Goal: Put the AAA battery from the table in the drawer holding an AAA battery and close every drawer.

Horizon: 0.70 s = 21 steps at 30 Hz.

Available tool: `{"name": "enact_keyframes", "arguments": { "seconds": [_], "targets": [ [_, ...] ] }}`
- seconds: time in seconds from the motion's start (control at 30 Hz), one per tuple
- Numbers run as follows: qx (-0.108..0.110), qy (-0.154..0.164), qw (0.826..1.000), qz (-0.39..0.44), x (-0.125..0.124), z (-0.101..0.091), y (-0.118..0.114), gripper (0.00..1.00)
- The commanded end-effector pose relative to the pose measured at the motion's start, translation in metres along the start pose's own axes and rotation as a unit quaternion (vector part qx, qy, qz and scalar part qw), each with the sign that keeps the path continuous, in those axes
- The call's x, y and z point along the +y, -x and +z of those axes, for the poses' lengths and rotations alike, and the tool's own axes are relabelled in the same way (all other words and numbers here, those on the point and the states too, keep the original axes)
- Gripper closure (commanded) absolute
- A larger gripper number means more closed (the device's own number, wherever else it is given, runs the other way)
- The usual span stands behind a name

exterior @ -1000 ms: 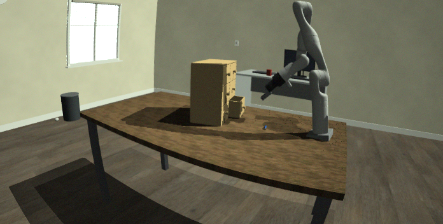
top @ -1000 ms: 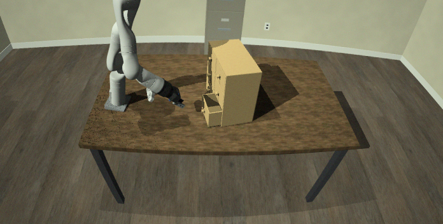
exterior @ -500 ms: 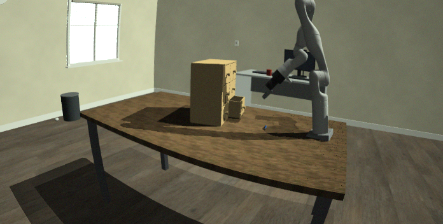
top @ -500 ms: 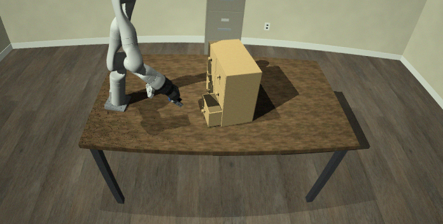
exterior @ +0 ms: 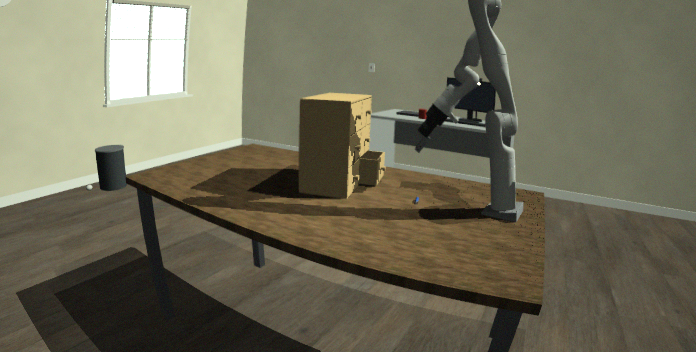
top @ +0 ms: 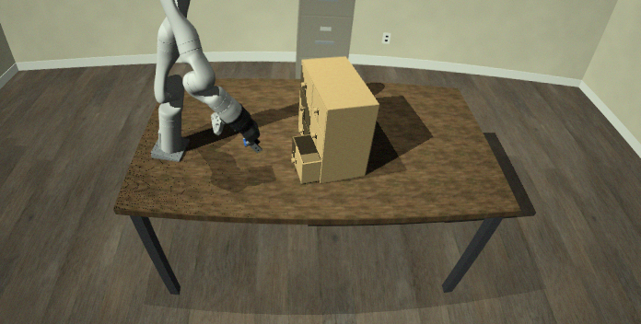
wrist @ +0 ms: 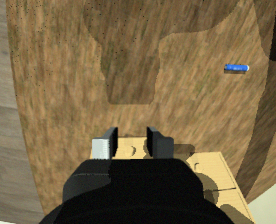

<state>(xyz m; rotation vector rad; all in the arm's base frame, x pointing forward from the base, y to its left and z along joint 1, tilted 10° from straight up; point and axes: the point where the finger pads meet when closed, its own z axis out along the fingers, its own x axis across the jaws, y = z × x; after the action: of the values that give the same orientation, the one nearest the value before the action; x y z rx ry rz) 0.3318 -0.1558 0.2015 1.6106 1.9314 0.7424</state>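
A small blue AAA battery (exterior: 416, 200) (wrist: 237, 67) (top: 244, 140) lies on the wooden table (top: 414, 184) (exterior: 400, 250) (wrist: 56, 63), between the arm's base and the chest. The tan chest (top: 341, 115) (exterior: 325, 145) (wrist: 215, 176) stands mid-table. Its bottom drawer (top: 306, 158) (exterior: 372, 167) is pulled partly out toward the arm. What lies inside it is hidden. My gripper (top: 255, 147) (exterior: 419, 148) (wrist: 132, 137) is partly open and empty. It hangs in the air above the table, between the battery and the chest's front, apart from both.
The arm's base (top: 169, 149) (exterior: 502, 210) is bolted near the table's edge. A grey filing cabinet (top: 328, 9) stands on the floor behind the table. A dark bin (exterior: 111, 167) and a desk with a monitor (exterior: 475, 97) are off the table.
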Motion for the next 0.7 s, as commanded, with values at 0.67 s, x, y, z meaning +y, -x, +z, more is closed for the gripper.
{"name": "enact_keyframes", "arguments": {
  "seconds": [0.67],
  "targets": [
    [-0.006, -0.094, 0.996, -0.005, 0.006, -0.03, 0.001, 0.33]
  ]
}}
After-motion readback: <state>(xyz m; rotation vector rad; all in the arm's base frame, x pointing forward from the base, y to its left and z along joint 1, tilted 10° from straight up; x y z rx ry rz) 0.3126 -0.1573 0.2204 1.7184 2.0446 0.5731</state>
